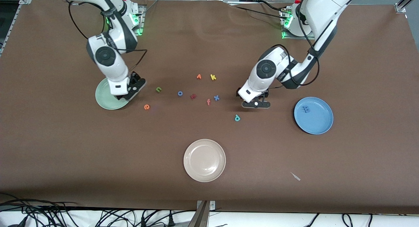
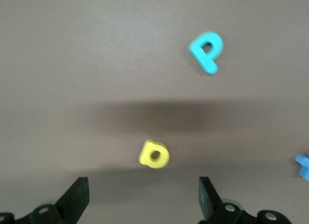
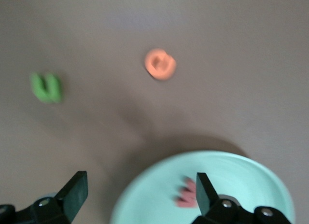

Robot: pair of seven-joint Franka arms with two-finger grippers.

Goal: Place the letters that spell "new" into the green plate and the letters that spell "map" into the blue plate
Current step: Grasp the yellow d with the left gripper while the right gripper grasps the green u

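Right end effector (image 3: 137,197) spread over green plate (image 3: 251,171) (pink w (image 3: 188,194) inside) — left end effector (image 2: 142,200) spread.

no print or labels readable; only foam letter shapes near my beige plate (image 1: 204,160): teal p (image 1: 237,117), yellow k (image 1: 213,77), orange f (image 1: 208,102).

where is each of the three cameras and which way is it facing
Front view: high across the table, facing both arms; shows the left gripper, right gripper, green plate, blue plate.
Left wrist view: looks down past its open fingers at the yellow a and teal p.
Right wrist view: looks down past open fingers at the pink w.
Shared: the teal p and green plate also show in the front view.
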